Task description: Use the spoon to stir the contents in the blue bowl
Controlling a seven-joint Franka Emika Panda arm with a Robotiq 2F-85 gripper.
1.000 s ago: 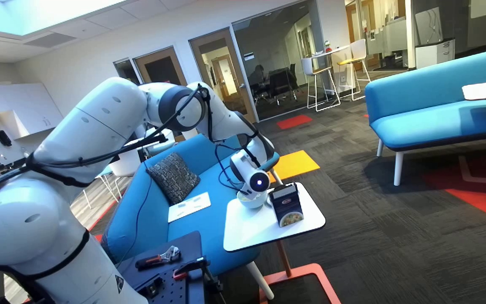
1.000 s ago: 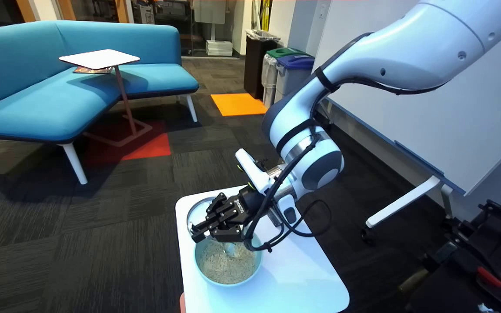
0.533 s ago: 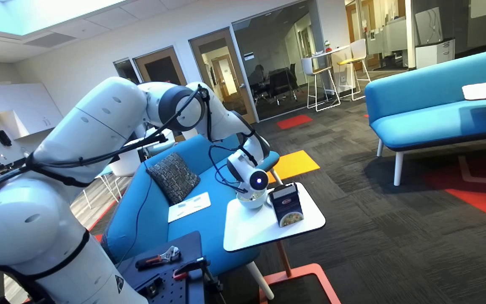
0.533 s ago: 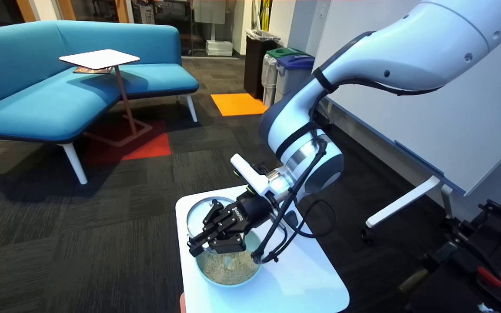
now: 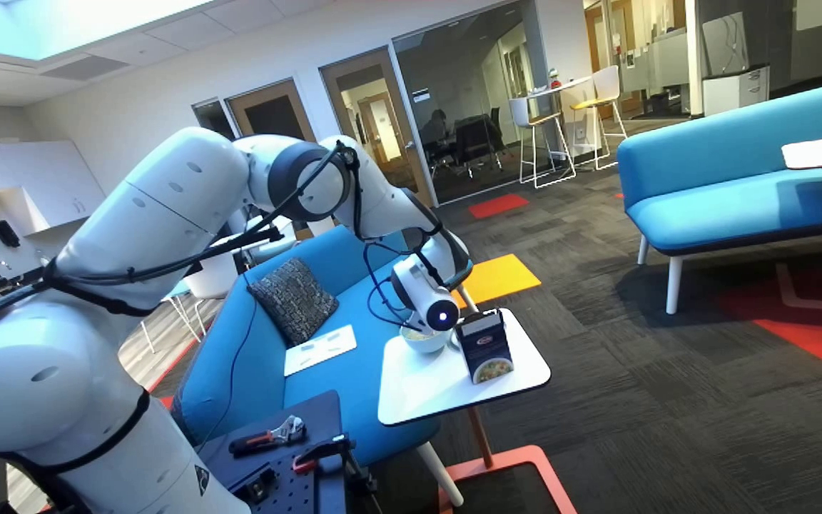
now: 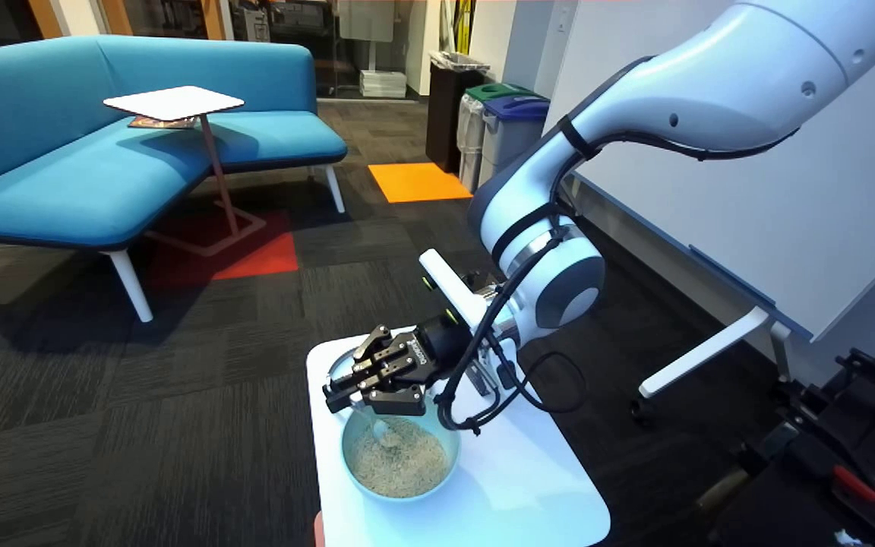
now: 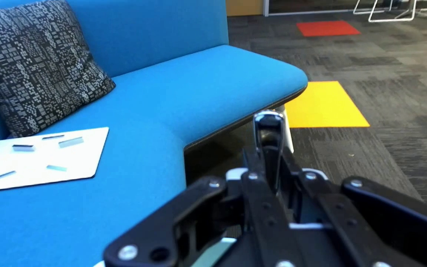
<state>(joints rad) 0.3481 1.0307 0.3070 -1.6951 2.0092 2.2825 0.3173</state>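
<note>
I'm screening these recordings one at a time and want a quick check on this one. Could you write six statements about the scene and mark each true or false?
1. The spoon reaches down into the blue bowl. True.
2. Nothing is holding the spoon. False: the gripper is closed on it.
3. The blue bowl holds clear liquid. False: its contents are pale brown and look grainy.
4. The patterned cushion sits on the blue sofa. True.
5. The blue bowl stands on that sofa as well. False: it stands on the white side table.
6. The navy food box stands on the same table as the blue bowl. True.
</note>
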